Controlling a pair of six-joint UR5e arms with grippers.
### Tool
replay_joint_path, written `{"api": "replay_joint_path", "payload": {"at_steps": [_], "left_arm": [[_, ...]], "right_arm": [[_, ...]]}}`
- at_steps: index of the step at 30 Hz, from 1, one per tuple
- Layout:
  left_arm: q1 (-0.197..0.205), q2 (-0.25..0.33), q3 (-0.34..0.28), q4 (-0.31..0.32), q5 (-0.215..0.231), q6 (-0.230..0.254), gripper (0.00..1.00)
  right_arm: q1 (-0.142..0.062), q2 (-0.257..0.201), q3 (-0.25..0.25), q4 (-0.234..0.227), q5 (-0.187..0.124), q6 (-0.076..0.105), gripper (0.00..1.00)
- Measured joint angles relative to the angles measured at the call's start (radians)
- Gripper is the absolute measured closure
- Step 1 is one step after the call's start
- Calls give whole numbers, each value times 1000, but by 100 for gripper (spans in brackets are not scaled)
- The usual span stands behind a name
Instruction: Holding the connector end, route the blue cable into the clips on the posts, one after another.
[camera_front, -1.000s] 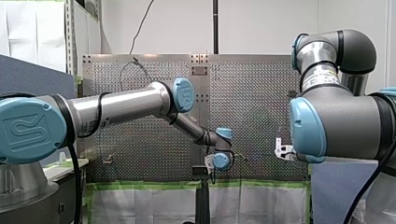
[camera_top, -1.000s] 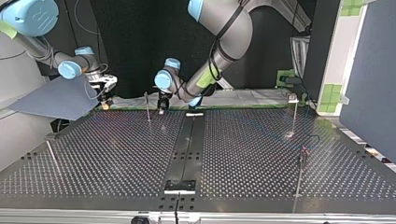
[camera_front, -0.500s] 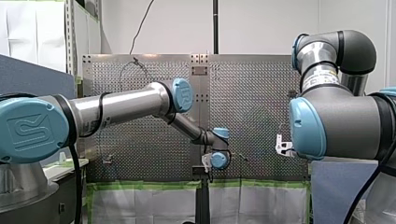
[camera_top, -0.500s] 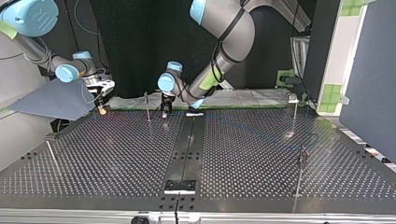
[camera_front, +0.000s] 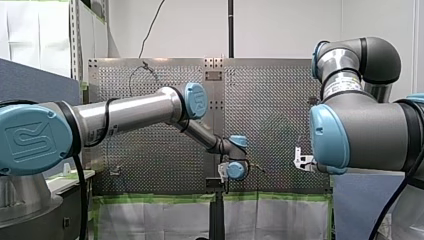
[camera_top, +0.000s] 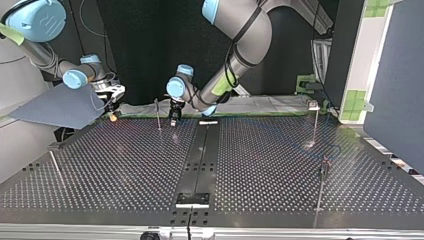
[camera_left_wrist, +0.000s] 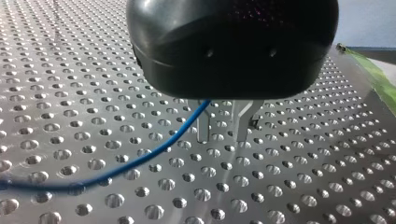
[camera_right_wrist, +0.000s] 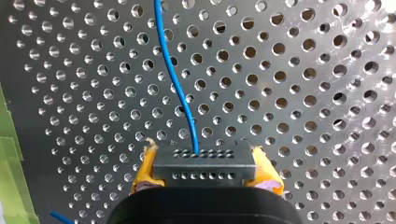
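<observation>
Right gripper (camera_right_wrist: 204, 166), yellow pads (camera_right_wrist: 142, 173) clamped on dark grey rectangular connector (camera_right_wrist: 204, 161), shifts slightly; thin blue cable (camera_right_wrist: 194, 135) runs to left gripper (camera_left_wrist: 222, 139), fingers (camera_left_wrist: 202, 128) narrowly apart, nudged slightly further over board, near thin metal post (camera_top: 158, 114) in top view; clipping likely next

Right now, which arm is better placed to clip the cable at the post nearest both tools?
Left, probably: my left tool sits beside that post, blue cable running past its fingers. My right tool, shut on the connector, is further off.
</observation>
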Motion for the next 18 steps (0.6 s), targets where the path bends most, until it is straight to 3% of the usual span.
{"api": "replay_joint_path", "payload": {"at_steps": [1, 3, 4, 5, 6, 11, 18], "left_arm": [[0, 2, 0, 0, 1, 2, 60], [-1, 8, 0, -5, 8, 10, 38], [-1, 16, 0, -10, 17, 18, 38], [-1, 20, 0, -15, 25, 26, 15], [-1, 24, 0, -19, 33, 34, 0], [-6, 32, 0, -35, 64, 63, 0], [-14, 33, 0, -81, 8, 95, 0]], "right_arm": [[0, 0, 0, 0, 0, 0, 100], [1, 0, 0, 0, 0, 0, 100], [2, 1, 0, 0, 0, -1, 100], [3, 1, 0, 0, 0, -1, 100], [4, 1, 0, 0, 0, -1, 100], [5, 2, 0, 0, -8, -1, 100], [6, 3, 0, 0, -15, -1, 100]]}}
